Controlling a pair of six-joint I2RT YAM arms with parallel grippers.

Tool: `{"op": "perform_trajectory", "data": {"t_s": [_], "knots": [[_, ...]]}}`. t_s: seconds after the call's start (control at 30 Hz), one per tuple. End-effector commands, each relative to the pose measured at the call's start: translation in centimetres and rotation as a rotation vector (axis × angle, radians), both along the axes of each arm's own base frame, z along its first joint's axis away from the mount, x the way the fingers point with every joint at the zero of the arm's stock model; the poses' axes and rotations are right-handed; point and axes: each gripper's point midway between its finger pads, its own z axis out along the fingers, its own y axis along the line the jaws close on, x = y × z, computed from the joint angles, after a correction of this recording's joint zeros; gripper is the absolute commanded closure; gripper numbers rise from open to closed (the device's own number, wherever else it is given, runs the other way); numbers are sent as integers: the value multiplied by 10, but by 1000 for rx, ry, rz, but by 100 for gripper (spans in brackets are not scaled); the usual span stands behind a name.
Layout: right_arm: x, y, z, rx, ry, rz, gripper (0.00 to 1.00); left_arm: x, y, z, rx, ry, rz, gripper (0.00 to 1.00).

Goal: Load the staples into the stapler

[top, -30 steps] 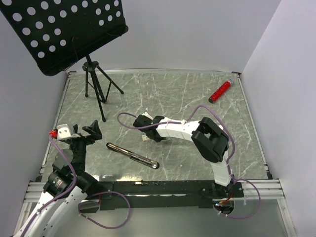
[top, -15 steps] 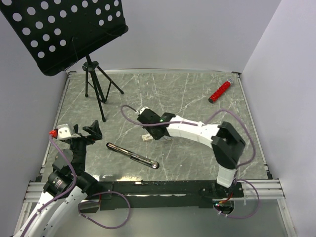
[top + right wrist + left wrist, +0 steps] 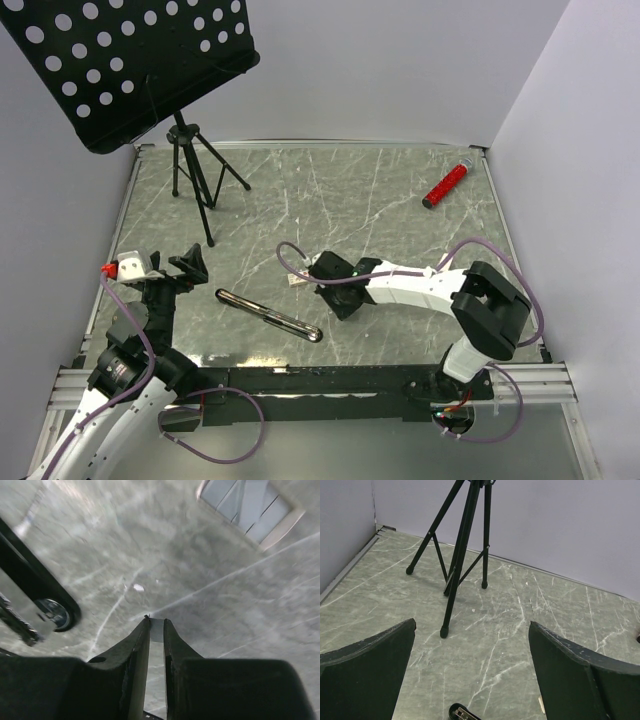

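The black stapler (image 3: 268,315) lies opened flat on the marble table, its silvery rail showing. Its round end shows in the right wrist view (image 3: 50,611) and its tip in the left wrist view (image 3: 462,713). The small cream staples box (image 3: 293,281) lies just behind it, and in the right wrist view (image 3: 252,511) it is open with grey strips of staples inside. My right gripper (image 3: 342,302) (image 3: 156,623) hovers low between the box and the stapler's right end, shut on a thin grey strip of staples. My left gripper (image 3: 176,268) (image 3: 472,665) is open and empty, left of the stapler.
A black music stand (image 3: 120,60) on a tripod (image 3: 195,180) (image 3: 465,545) occupies the back left. A red cylinder (image 3: 446,184) lies at the back right. Walls enclose the table on three sides.
My right arm has swung from over the staples box toward the front right, nearer the stapler's right end. The box now lies uncovered. The left arm has not moved.
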Motion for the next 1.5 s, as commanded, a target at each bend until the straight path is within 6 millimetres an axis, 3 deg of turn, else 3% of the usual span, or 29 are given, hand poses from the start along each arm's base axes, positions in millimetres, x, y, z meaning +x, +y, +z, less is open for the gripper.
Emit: {"op": "perform_trajectory", "data": {"t_s": [0.0,0.2,0.33,0.57,1.1,1.33,1.47], "knots": [[1,18,3,80,-15,-16,79,2,-3,8,1,-29,-13,1],[-3,14,-7,41,12,-16,71,1,-1,8,-3,-29,-7,1],[-5,9,-8,7,32,-24,59,1,-1,9,-6,-31,-9,1],[-4,10,-1,-29,55,-16,58,2,-3,8,-1,-26,-16,1],[-8,9,-11,-96,126,16,62,1,-3,8,-1,-28,-13,1],[-2,10,-10,-119,104,32,71,2,-4,7,3,-23,-18,1],[7,26,8,-62,65,43,81,2,-4,7,2,-24,-21,1]]}}
